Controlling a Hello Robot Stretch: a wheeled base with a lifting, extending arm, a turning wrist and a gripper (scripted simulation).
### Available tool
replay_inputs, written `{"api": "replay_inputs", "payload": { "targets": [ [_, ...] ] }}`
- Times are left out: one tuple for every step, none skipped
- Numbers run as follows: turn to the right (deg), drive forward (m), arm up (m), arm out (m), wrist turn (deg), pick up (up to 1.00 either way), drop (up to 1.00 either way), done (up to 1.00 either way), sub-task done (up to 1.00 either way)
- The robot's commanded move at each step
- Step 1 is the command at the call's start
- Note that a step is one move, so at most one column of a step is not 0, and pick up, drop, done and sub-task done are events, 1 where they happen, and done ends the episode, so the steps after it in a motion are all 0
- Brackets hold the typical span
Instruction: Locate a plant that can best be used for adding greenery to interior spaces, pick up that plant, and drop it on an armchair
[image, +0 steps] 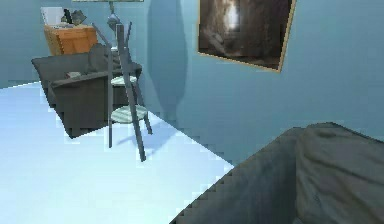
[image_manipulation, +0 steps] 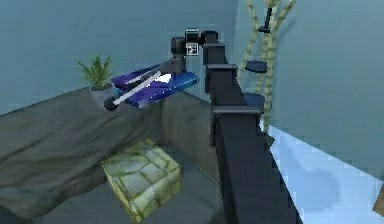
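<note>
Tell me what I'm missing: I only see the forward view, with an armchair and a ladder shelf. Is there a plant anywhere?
Observer: Yes. In the arm side view a small green potted plant shows above the back of a grey sofa.
Operator: Where's the claw?
Observer: The claw is just right of that plant in the picture. I can't tell whether it holds anything.
Operator: Anything on the sofa?
Observer: A patterned cushion lies on its seat.
</note>
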Motion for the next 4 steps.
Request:
{"api": "replay_inputs", "payload": {
  "targets": [
    [0.0, 0.00, -0.34, 0.00, 0.0, 0.00, 0.00, 0.00, 0.00],
    [0.0, 0.00, -0.32, 0.00, 0.0, 0.00, 0.00, 0.00, 0.00],
    [0.0, 0.00, 0.00, 0.00, 0.0, 0.00, 1.00, 0.00, 0.00],
    [0.0, 0.00, 0.10, 0.00, 0.0, 0.00, 0.00, 0.00, 0.00]
  ]
}}
